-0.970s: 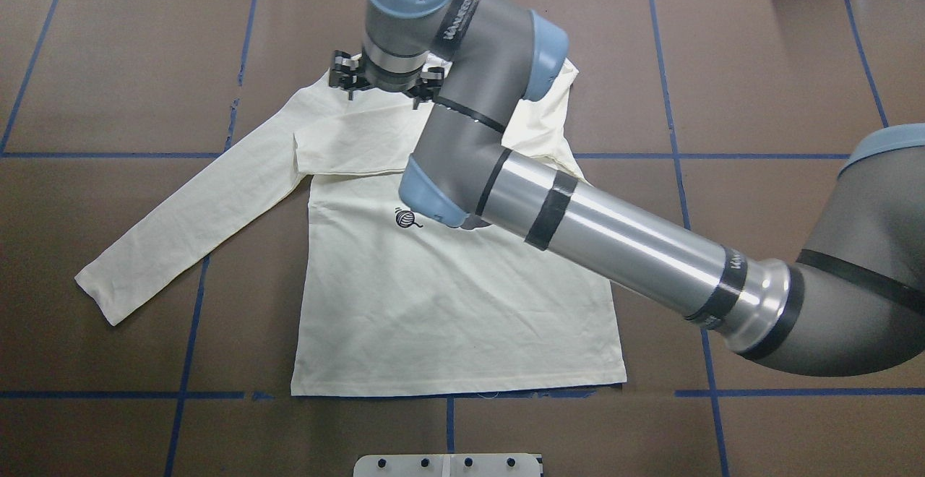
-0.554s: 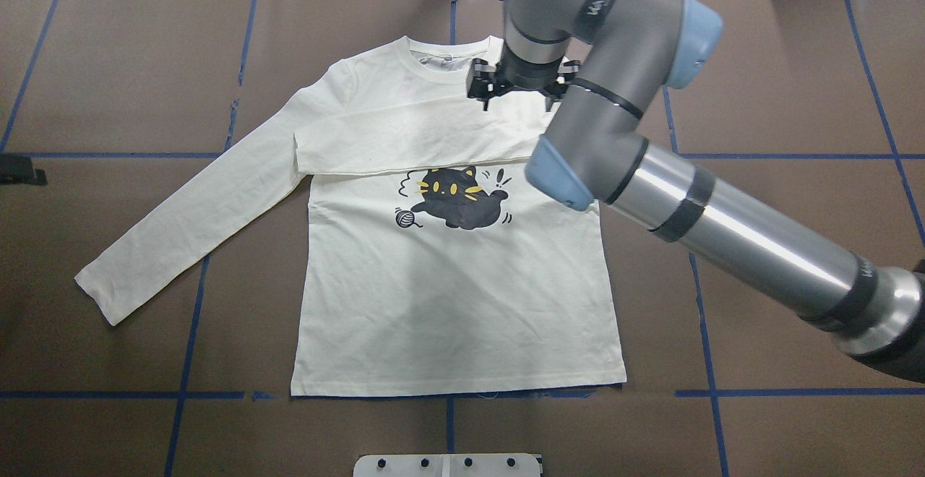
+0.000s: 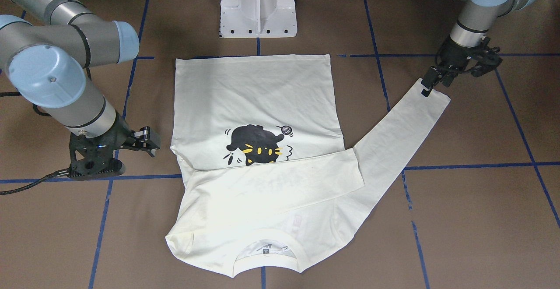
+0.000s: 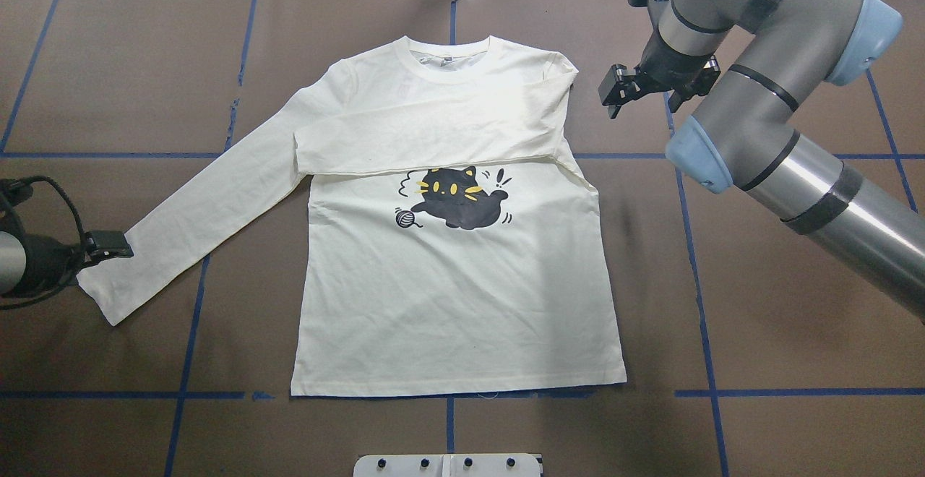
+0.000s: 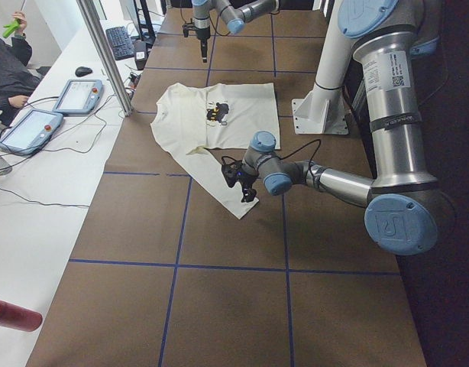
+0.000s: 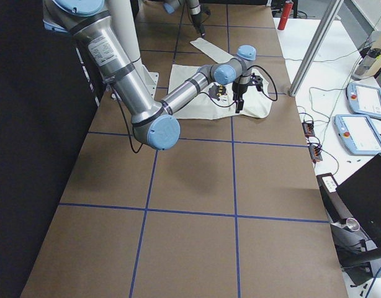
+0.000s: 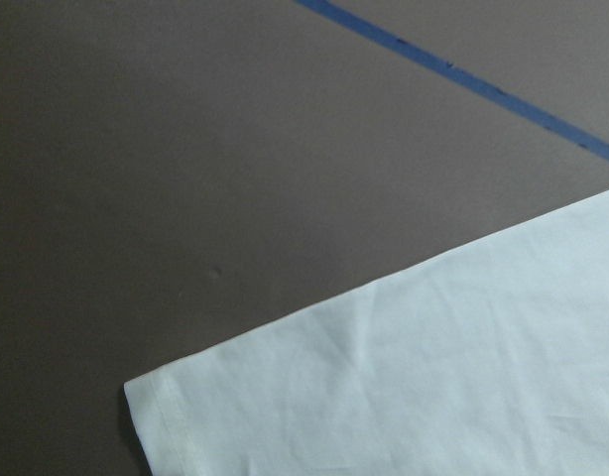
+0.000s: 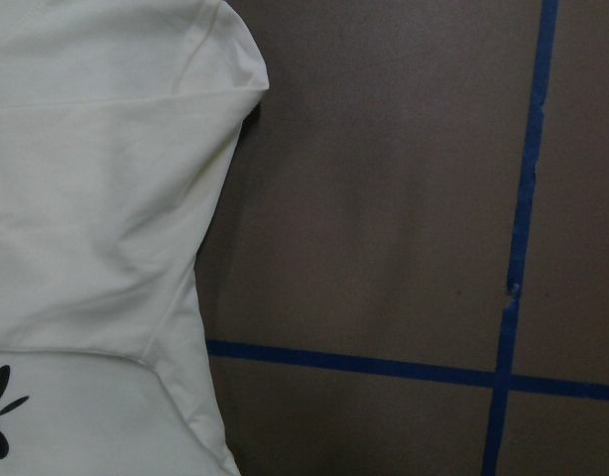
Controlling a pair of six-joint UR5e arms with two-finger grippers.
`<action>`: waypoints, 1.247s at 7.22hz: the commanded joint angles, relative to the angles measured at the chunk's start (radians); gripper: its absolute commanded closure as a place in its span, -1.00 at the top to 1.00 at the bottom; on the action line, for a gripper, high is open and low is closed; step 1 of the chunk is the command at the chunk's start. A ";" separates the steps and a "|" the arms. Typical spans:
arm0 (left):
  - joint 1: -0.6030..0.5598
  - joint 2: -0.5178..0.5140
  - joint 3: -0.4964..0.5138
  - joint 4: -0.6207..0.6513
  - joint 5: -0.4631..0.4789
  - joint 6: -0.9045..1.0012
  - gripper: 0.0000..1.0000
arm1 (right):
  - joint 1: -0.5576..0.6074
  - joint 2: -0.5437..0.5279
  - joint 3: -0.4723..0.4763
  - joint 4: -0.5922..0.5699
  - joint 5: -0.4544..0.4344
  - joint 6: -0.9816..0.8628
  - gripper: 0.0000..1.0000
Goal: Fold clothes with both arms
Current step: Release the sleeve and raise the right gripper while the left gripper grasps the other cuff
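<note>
The cream shirt [image 4: 462, 296] lies flat, front up, with the black cat print [image 4: 455, 199] showing. One sleeve is folded across the chest [image 4: 433, 137]. The other sleeve lies stretched out to the overhead view's left, cuff [image 4: 108, 296] flat on the table. My left gripper [image 4: 108, 251] is low at that cuff's edge [image 3: 426, 86]. The left wrist view shows only the cuff corner [image 7: 433, 377]. My right gripper [image 4: 643, 94] hangs over bare table beside the shirt's shoulder [image 8: 96, 178], holding nothing. Both grippers are open.
The white pedestal base [image 3: 258, 8] stands at the table's near edge behind the shirt's hem. Blue tape lines [image 4: 195, 303] grid the brown table. Control tablets [image 5: 28, 126] and a metal post [image 5: 105, 53] stand along the far side.
My right arm swung from over the shirt's collar out to the right, off the shirt, uncovering the cat print. My left gripper came in from the left to the stretched sleeve's cuff.
</note>
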 commanded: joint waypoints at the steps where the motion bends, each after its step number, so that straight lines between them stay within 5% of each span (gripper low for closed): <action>1: 0.026 0.002 0.061 -0.004 0.040 -0.039 0.91 | 0.010 -0.028 0.022 0.002 0.015 -0.020 1.00; 7: 0.061 0.002 0.087 -0.005 0.046 -0.056 0.90 | 0.009 -0.025 0.043 0.001 0.014 -0.011 1.00; 8: 0.061 0.007 0.084 -0.005 0.045 -0.057 0.78 | 0.007 -0.025 0.048 0.001 0.014 -0.011 1.00; 9: 0.061 0.010 0.082 -0.005 0.045 -0.059 0.42 | 0.007 -0.025 0.048 0.001 0.014 -0.011 1.00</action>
